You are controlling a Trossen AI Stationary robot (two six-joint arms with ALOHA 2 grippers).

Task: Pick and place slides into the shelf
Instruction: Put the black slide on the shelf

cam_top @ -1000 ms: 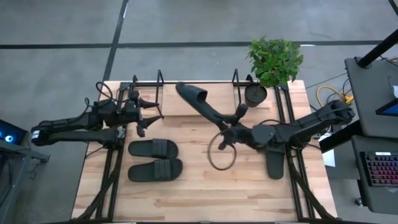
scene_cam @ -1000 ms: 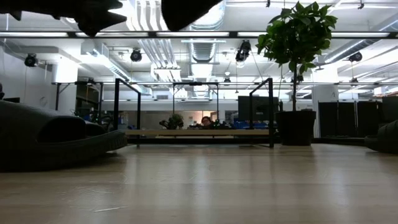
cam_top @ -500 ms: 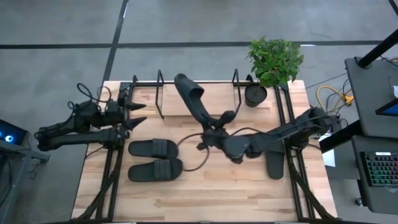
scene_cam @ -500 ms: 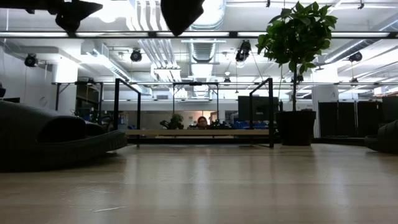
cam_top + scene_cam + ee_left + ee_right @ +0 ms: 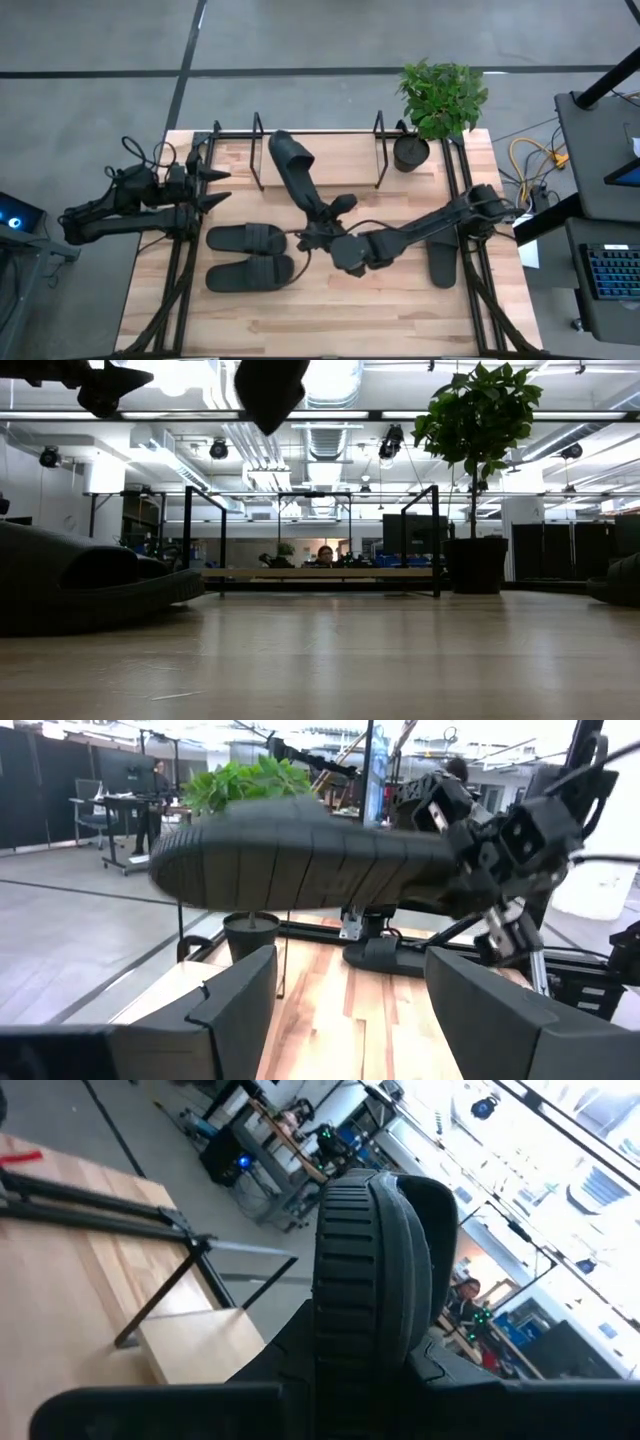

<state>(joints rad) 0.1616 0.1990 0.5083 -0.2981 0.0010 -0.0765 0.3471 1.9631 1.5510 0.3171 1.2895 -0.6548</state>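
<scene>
right claw (image 5: 322, 218) is clenching the heel end of one black slide (image 5: 290, 165), holding it lifted above the worktop (image 5: 330, 300) with its toe reaching toward the shelf (image 5: 318, 172); in the right wrist view the grooved sole is standing up just ahead of the dark fingers, and in the left wrist view the grooved, oblong sole (image 5: 300, 855) is showing edge-on in the air. left claw (image 5: 218, 186) is waiting with its fingers spread and nothing between them, at the worktop's left edge beside the shelf's left end. the shelf is standing along the far side of the worktop, thin black wire uprights and a rail over a light wooden base board, and no slide is lying on that board. two matching slides (image 5: 247, 255) are lying side by side on the pale wood planks, near the left arm, soles down. a fourth slide (image 5: 441, 265) is lying near the right edge, under the right arm. a leafy green plant in a round black pot (image 5: 410, 152) is standing at the shelf's right end.
</scene>
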